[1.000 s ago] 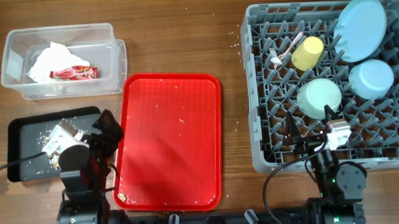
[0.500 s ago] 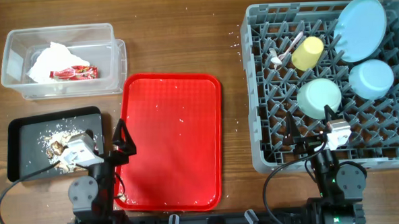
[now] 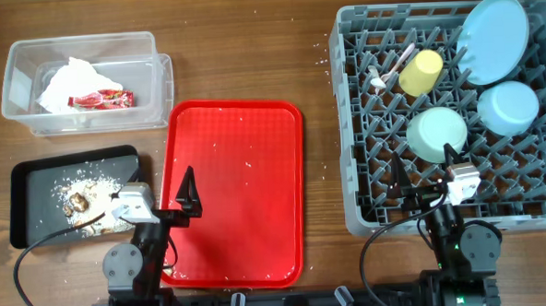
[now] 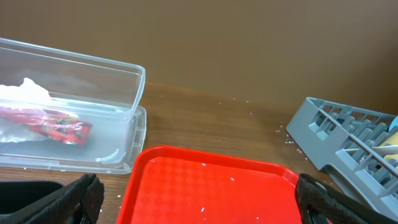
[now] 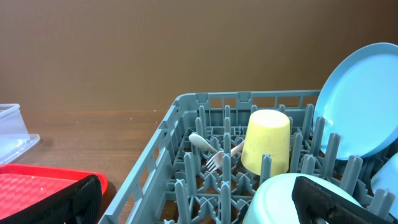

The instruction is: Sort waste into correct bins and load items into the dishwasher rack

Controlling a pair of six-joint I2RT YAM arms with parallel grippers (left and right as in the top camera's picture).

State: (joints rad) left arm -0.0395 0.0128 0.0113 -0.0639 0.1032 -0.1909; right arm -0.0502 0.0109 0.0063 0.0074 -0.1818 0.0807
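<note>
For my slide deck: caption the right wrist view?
Yellow cup, white fork and blue plate loaded in the grey rack.

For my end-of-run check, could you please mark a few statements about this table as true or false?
1. The yellow cup sits in the rack. True.
2. Crumbs lie in the black tray. True.
3. The red wrapper lies in the black tray. False: it lies in the clear box.
4. A bowl sits on the red tray. False: the green bowl and the blue bowl are in the rack.
</note>
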